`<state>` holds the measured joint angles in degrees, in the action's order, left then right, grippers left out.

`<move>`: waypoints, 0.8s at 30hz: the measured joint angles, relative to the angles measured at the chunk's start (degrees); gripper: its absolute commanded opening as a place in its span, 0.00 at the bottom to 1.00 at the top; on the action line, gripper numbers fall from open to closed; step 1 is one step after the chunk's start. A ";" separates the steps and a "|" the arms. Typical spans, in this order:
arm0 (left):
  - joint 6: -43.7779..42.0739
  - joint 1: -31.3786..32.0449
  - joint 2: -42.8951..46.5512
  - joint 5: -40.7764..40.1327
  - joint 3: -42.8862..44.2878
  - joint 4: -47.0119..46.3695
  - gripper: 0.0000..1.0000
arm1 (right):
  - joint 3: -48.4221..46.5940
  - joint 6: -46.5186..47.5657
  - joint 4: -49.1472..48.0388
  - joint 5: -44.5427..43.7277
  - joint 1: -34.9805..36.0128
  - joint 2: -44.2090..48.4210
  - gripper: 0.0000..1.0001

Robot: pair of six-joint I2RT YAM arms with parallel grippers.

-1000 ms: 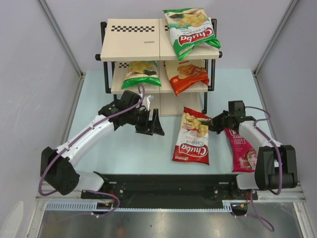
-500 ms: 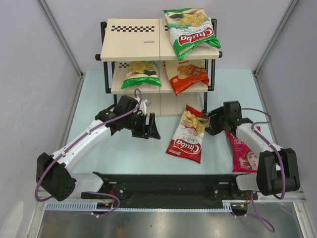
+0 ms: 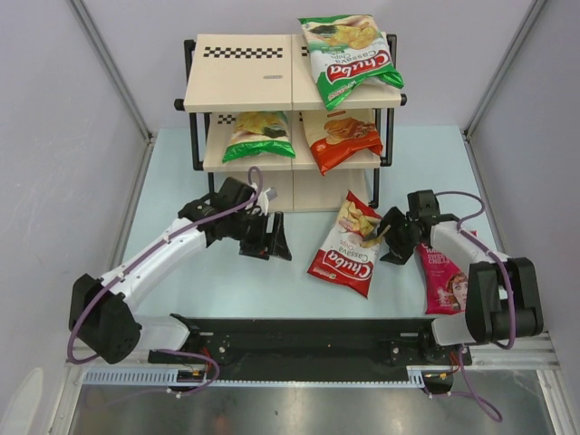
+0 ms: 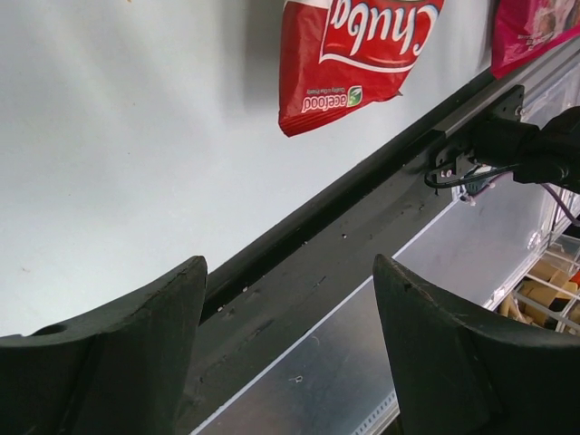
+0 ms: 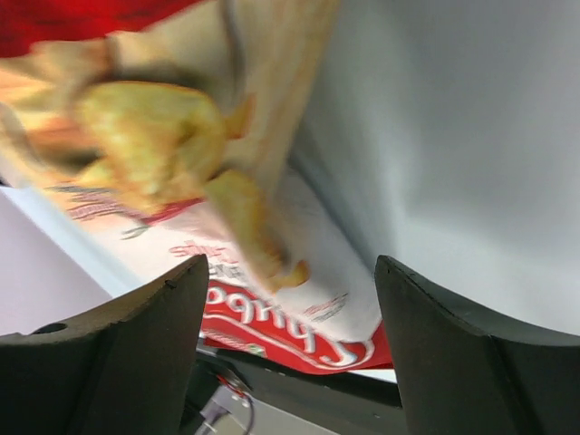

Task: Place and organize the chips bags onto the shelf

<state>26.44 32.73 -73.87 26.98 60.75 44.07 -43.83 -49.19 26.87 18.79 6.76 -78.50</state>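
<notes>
Red-and-white glossy Chuba chips bag lies slanted on the pale blue table before the beige three-tier shelf; right gripper spread wide beside it, perhaps touching; left gripper gapes too.

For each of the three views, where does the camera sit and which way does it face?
Top external: above and behind the robot, looking down on the shelf; left gripper and right gripper show.
Left wrist: faces the black rail past the open left gripper.
Right wrist: close on the blurred red-and-white Chuba bag, past the open right gripper.
Shared: all three show that bag.
</notes>
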 measured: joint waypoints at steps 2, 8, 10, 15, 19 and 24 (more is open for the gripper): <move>-0.11 0.00 -0.68 0.02 -0.02 0.24 0.79 | 0.00 1.36 0.28 0.37 0.33 -2.45 0.79; -1.03 0.00 -1.05 0.26 -0.02 0.81 0.82 | 0.00 2.71 -2.01 1.77 1.70 -7.19 0.42; -1.07 -0.02 -1.70 0.94 -0.04 1.36 0.84 | 0.00 2.32 -3.10 2.45 1.77 -7.67 0.14; 0.44 -0.04 -5.27 10.67 -5.03 -1.88 0.88 | 0.04 -1.14 -2.49 2.60 1.92 -4.35 0.06; 5.64 -0.07 -5.33 18.80 -13.35 -7.45 0.89 | 0.37 -6.78 -0.87 1.55 1.92 -0.63 0.03; 14.97 -0.94 -4.92 23.39 -22.05 -17.81 0.89 | 5.62 -20.52 -3.56 -0.39 3.41 4.46 0.03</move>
<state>41.41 31.79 -78.78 50.37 38.70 26.26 -38.22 -69.71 23.31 18.39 10.17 -74.04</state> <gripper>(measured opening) 0.890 0.078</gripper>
